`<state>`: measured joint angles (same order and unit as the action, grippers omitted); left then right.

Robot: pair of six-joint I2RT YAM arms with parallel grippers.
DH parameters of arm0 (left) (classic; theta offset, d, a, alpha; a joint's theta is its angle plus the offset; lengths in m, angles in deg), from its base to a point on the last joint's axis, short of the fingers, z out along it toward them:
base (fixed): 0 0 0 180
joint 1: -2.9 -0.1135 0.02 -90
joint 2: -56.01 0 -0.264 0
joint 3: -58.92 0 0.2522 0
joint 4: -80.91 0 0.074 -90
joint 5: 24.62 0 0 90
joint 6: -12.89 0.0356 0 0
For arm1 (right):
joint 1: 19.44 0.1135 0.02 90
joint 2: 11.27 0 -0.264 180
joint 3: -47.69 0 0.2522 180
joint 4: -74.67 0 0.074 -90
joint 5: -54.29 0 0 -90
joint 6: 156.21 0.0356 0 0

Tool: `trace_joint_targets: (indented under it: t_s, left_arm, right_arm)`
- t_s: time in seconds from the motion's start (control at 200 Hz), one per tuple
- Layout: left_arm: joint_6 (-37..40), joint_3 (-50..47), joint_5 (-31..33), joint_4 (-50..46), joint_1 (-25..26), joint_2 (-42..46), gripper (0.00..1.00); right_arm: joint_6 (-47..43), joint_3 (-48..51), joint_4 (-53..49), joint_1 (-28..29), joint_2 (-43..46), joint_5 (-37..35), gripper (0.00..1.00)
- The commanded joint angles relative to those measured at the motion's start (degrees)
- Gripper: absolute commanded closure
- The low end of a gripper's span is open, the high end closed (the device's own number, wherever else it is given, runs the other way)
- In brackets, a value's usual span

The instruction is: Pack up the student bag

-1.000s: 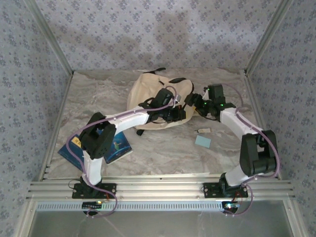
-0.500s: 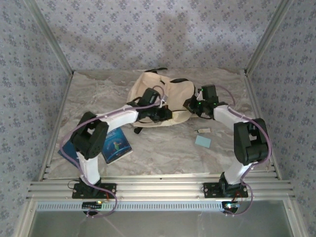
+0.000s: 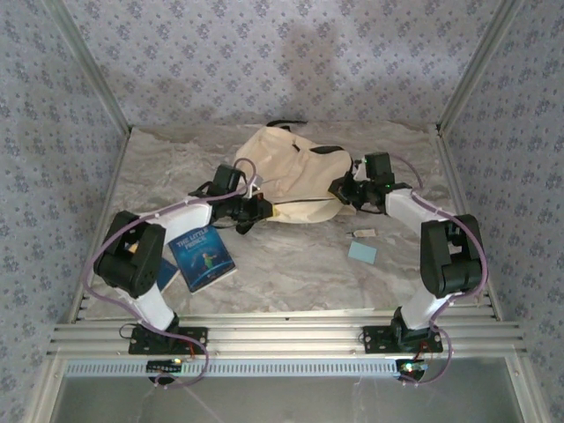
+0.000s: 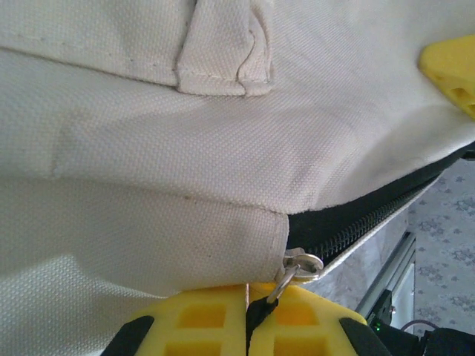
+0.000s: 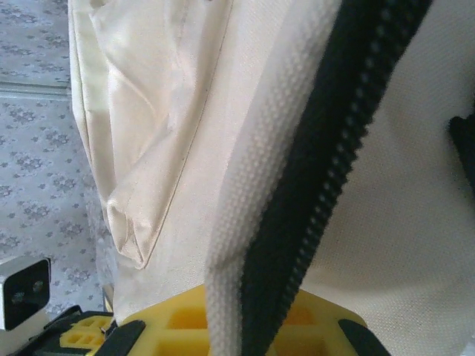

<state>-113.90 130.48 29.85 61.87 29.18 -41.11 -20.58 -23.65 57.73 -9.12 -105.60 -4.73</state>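
Here, the left fingers (image 4: 194, 323) pinch the zipper pull (image 4: 298, 267) of the student bag (image 3: 295, 172); the right fingers (image 5: 185, 319) clamp its zipper edge (image 5: 319, 185).

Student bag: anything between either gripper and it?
Nothing visible. The left gripper is shut on the student bag's zipper pull; the right gripper is shut on its zipper edge.
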Motion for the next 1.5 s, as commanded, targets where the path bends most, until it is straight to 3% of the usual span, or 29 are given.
trace_joint_targets:
  t_s: [0.0, 0.135, 0.19, 0.21, 0.255, 0.305, 0.38, 0.475, 0.795, 1.034, 1.214, 1.379, 1.494]
  left_arm:
    - [1.0, -2.1, 12.9, -11.0, -7.5, 1.4, 1.00]
    - [1.6, 2.9, 12.0, -10.5, -7.4, -1.0, 1.00]
    - [0.8, 4.7, 11.4, -10.0, -7.2, -2.0, 0.93]
    - [0.6, 5.4, 11.0, -10.0, -7.1, -2.3, 0.89]
    - [0.0, 6.6, 10.4, -10.0, -6.8, -2.4, 0.65]
    - [-0.8, 7.1, 10.7, -10.4, -6.3, -1.5, 0.42]
    - [-1.5, 6.1, 12.8, -12.0, -5.9, 1.7, 0.24]
    - [-2.0, 3.3, 17.2, -15.6, -6.0, 8.5, 0.01]
    - [-7.5, -11.6, 30.0, -29.9, -8.9, 33.6, 0.01]
    - [-15.8, -25.1, 32.8, -38.0, -12.3, 46.9, 0.06]
    - [-17.8, -31.0, 33.1, -36.0, -13.9, 49.6, 0.07]
    - [-17.9, -32.8, 33.2, -33.9, -14.3, 45.4, 0.07]
    - [-16.4, -34.3, 32.2, -26.8, -14.2, 42.2, 0.11]
  right_arm:
    - [-0.9, 0.2, 1.6, -5.4, 2.5, -11.4, 1.00]
    - [-0.3, -0.8, 2.9, -2.1, 1.1, -9.3, 1.00]
    - [0.6, -0.6, 4.0, -0.9, 0.8, -7.6, 0.82]
    - [0.8, -0.6, 4.1, -0.6, 0.8, -7.1, 0.72]
    - [1.0, -0.6, 4.2, 0.4, 1.1, -6.4, 0.51]
    - [0.1, -0.7, 3.3, 1.8, 1.7, -6.4, 0.39]
    - [-2.0, -0.9, 1.3, 4.0, 3.0, -7.5, 0.30]
    - [-4.4, -1.0, -0.8, 7.0, 4.1, -7.6, 0.28]
    - [-9.1, -3.7, -3.3, 20.3, 1.1, -6.5, 0.28]
    - [-8.1, -8.8, 1.1, 30.3, -8.0, -7.7, 0.31]
    - [-7.0, -13.8, 2.9, 33.8, -14.4, -5.5, 0.33]
    - [-6.6, -15.0, 3.9, 35.8, -16.6, -7.5, 0.32]
    - [-5.8, -15.7, 4.2, 36.3, -18.5, -8.0, 0.34]
